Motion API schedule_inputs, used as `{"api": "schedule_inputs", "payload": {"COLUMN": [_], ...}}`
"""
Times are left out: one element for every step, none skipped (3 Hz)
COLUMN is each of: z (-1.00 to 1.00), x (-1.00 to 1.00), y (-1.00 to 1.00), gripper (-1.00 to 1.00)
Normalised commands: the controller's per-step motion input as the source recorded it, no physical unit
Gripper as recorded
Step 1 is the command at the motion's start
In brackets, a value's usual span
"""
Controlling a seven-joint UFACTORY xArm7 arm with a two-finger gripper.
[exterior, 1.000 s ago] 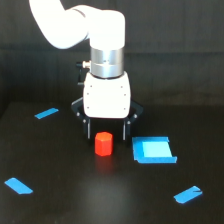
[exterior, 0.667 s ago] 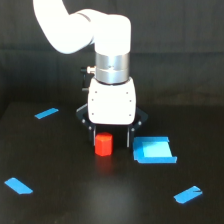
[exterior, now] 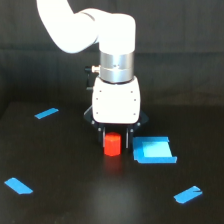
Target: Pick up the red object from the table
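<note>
- A small red block [exterior: 112, 144] sits on a matte black counter [exterior: 65, 165], near the middle of the scene.
- The block is bright orange-red, short and stubby like a squat cylinder, with a plain matte surface and no markings. Its top edge is below the robot's tool, and the whole block shows clearly.
- A white robot arm [exterior: 80, 25] reaches down from the upper part of the exterior view, ending in a silver wrist ring and a boxy white housing directly above the block.
- The pincer [exterior: 115, 140] hangs below that housing with its dark fingers [exterior: 102, 139] standing apart, one on each side of the block. Whether the fingers touch the block cannot be told.
- Just beside the block, toward the exterior view's right, lies a flat blue square piece [exterior: 153, 150] on the counter.
- Three blue tape strips lie well apart from the block: one [exterior: 46, 113] behind it toward the exterior view's left, one [exterior: 18, 186] in front toward the left, and one [exterior: 188, 194] in front toward the right.
</note>
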Motion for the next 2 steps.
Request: {"api": "schedule_inputs", "payload": {"z": [-0.39,-0.15], "x": [0.21,0.13], "y": [0.06,0.11], "gripper": [-1.00,-1.00]}}
